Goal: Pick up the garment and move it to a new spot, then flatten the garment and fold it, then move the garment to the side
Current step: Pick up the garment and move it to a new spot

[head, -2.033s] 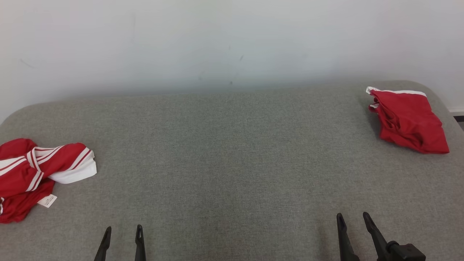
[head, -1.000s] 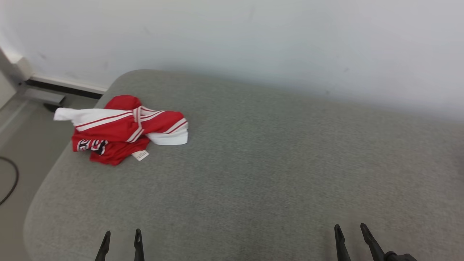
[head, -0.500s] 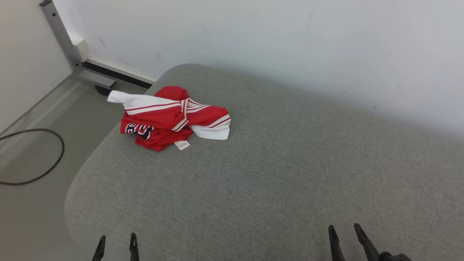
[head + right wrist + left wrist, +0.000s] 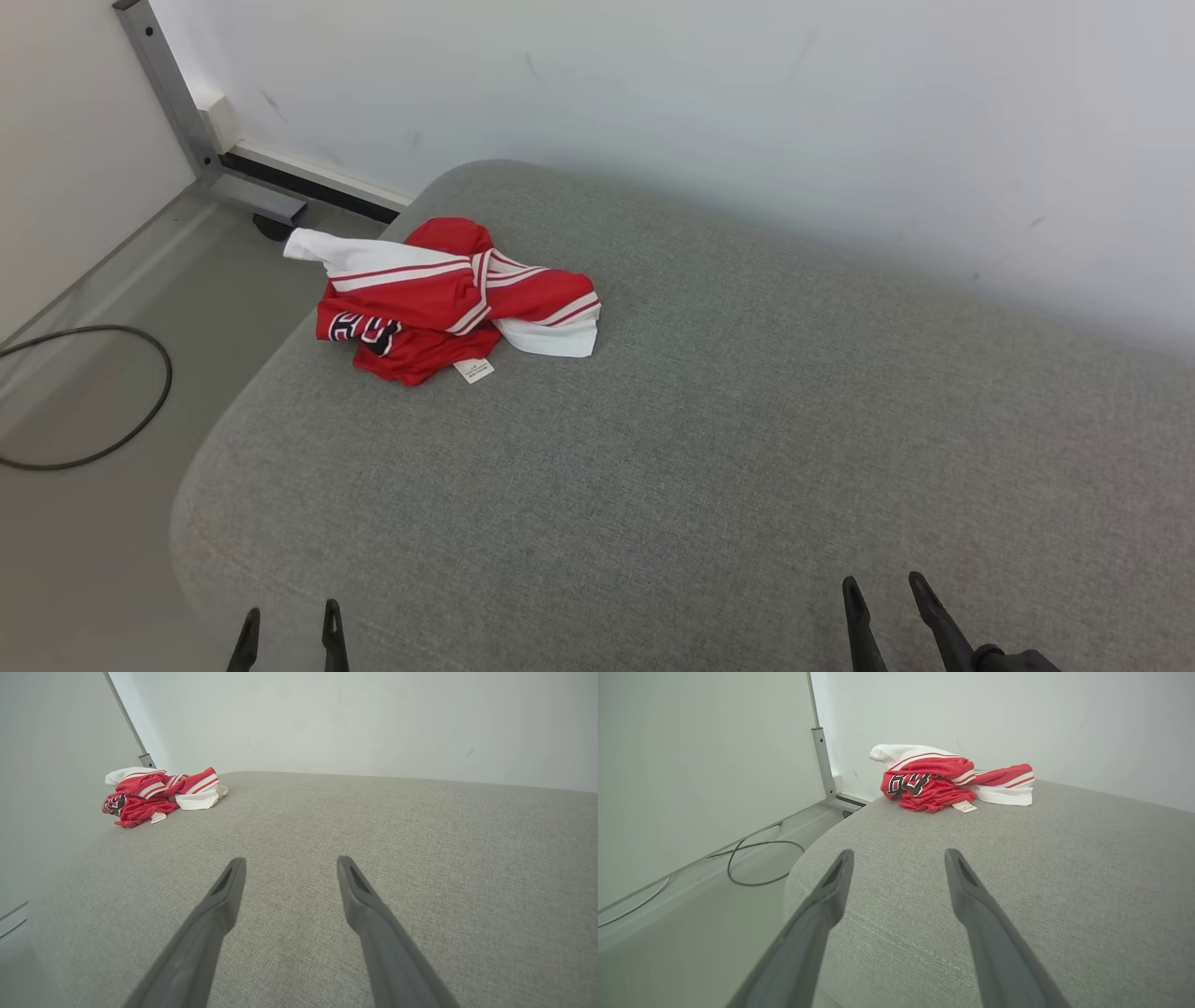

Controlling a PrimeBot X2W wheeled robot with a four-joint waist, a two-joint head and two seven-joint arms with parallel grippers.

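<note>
Grey padded surface stretches before me; the crumpled red-and-white garment lies well ahead of my left end effector, far left of my right end effector, both spread wide, empty

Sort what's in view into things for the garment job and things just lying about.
For the job: red and white garment, crumpled near the corner of the grey padded surface; left gripper and right gripper, both open and empty.
Lying about: black cable on the floor; metal post by the wall.
</note>
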